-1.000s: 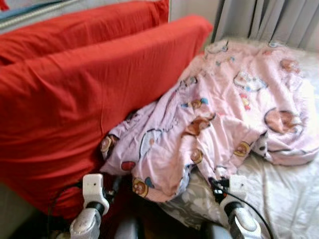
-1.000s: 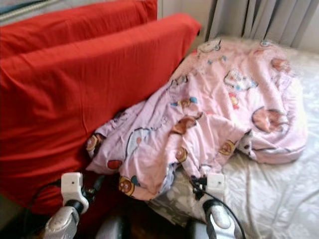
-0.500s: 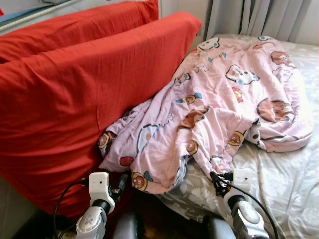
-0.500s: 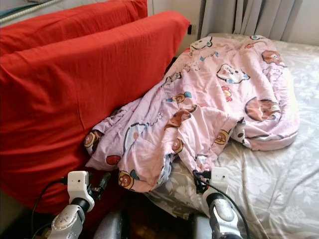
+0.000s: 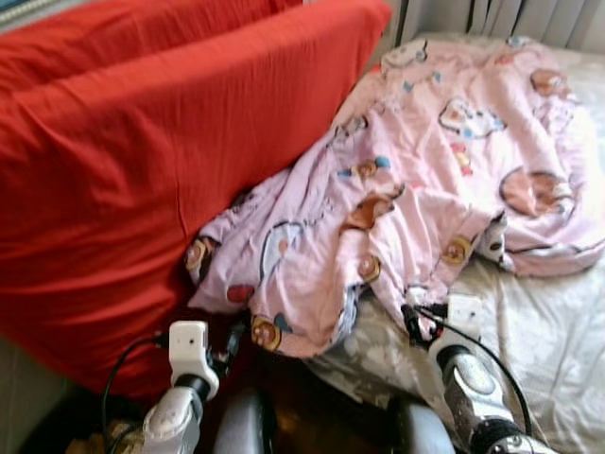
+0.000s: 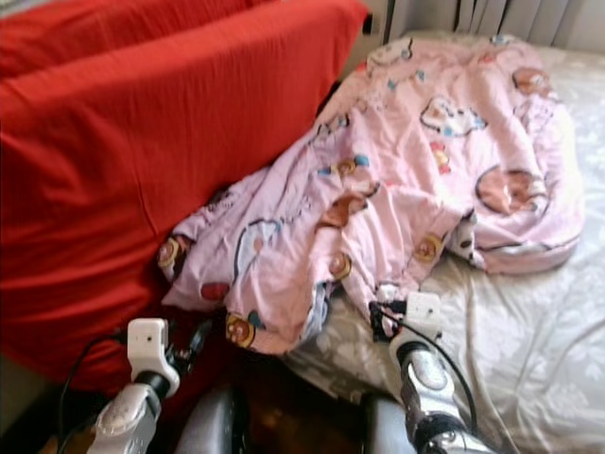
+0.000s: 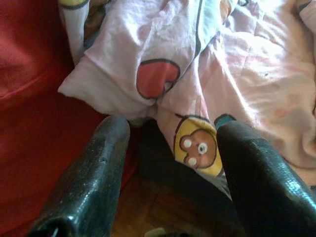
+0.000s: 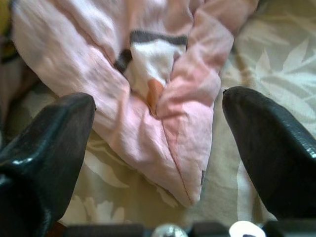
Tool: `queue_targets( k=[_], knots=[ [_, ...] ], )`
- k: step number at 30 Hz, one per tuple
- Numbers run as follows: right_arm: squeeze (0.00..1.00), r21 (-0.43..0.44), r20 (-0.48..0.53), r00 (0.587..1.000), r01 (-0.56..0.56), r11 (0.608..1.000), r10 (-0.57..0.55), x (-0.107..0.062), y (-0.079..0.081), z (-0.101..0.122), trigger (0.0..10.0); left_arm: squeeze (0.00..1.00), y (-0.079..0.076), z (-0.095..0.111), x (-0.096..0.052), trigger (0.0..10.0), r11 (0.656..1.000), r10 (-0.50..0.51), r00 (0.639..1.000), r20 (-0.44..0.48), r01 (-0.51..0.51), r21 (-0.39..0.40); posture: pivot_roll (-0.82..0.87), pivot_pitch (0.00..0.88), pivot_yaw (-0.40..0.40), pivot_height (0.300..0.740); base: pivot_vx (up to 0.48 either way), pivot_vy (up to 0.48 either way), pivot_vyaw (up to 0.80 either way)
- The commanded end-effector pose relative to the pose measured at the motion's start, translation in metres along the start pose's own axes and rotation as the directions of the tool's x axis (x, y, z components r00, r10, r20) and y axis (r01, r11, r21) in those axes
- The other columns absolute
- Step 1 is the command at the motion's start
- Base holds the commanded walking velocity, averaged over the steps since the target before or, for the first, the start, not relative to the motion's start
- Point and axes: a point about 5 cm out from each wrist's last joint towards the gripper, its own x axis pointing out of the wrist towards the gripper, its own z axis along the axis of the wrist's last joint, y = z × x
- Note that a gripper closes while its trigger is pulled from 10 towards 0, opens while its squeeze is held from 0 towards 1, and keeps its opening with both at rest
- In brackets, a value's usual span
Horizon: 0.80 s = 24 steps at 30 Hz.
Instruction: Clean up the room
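A pink cartoon-print blanket lies crumpled on the bed, its left edge against a big red cushion standing beside the bed. The left pincer hovers at the blanket's near corner, fingers apart, with nothing between them. The right pincer hangs over a blanket fold on the grey leaf-print sheet, fingers also spread wide.
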Motion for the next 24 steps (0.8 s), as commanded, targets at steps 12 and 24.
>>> queue_targets(
  k=[12, 24],
  knots=[
    [0.0, 0.056, -0.031, 0.999, 0.012, 0.998, -0.01, 0.002, 0.001, -0.001, 10.0, 0.0, -0.002, 0.005, -0.018, 10.0, 1.0, -0.025, 1.0, -0.001, 0.025, 0.003, 0.19, 0.285, 0.091, 0.604, 0.0, 0.0, 0.0],
    [0.0, 0.003, -0.058, 0.997, -0.059, 0.998, 0.059, 0.006, 0.013, 0.002, 4.5, 0.0, -0.008, 0.005, -0.021, 10.0, 1.0, -0.028, 0.999, -0.029, 0.028, 0.0, 0.19, 0.287, 0.071, 0.604, 0.0, 0.0, 0.0]
  ],
)
